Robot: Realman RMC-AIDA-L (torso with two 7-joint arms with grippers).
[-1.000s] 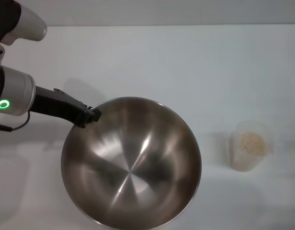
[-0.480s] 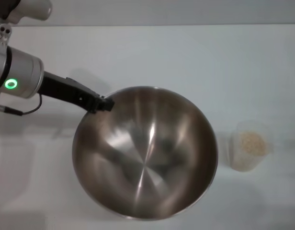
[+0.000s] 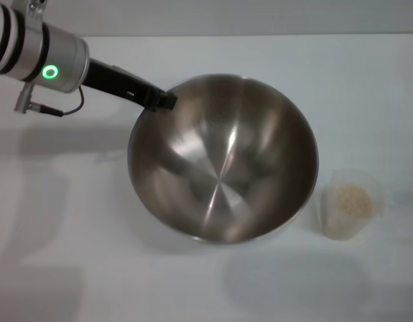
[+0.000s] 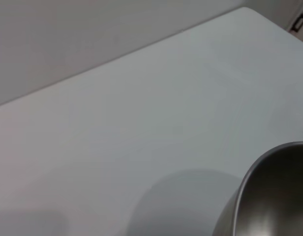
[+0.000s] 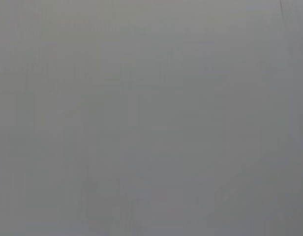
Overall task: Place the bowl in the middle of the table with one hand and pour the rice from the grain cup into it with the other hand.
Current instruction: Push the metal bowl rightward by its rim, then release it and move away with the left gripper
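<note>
The big steel bowl point(image 3: 223, 157) hangs tilted above the white table point(image 3: 72, 255), casting a shadow below it. My left gripper point(image 3: 165, 100) is shut on the bowl's far-left rim, its dark arm reaching in from the upper left. In the left wrist view only a part of the bowl's rim point(image 4: 269, 196) shows over the table point(image 4: 141, 123). The translucent grain cup point(image 3: 349, 203) stands upright just right of the bowl, with pale rice point(image 3: 352, 199) inside. My right gripper is out of view; the right wrist view shows plain grey.
The table's far edge point(image 3: 260, 35) runs along the top of the head view. Open tabletop lies to the left of and in front of the bowl.
My left arm has carried the bowl away from the near edge, up and to the right toward the cup. The cup has stayed put.
</note>
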